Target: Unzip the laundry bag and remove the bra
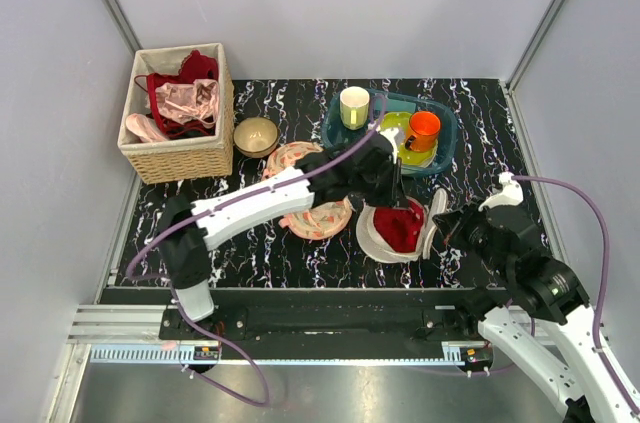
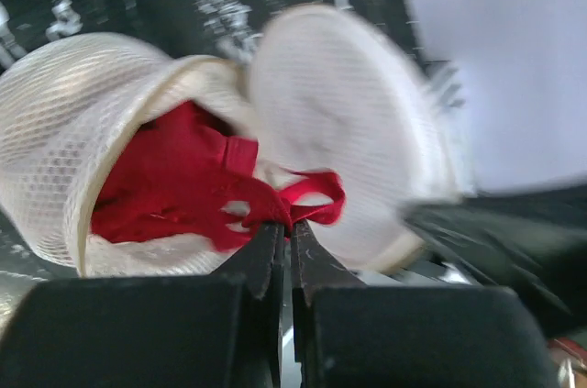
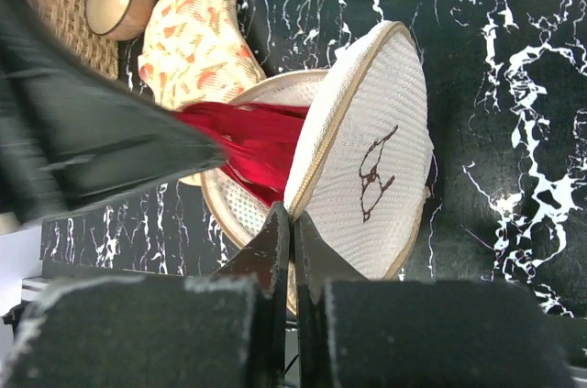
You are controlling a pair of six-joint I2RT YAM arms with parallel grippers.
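two grips | left claw [image 2: 286,227] pinches red bra [image 2: 174,186] strap | right claw [image 3: 292,223] pinches open laundry bag [image 3: 367,159] at rim

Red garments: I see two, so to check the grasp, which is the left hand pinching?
The red bra spilling from the open laundry bag: the left hand is shut on its strap. The other red garment lies in the wicker basket, untouched.
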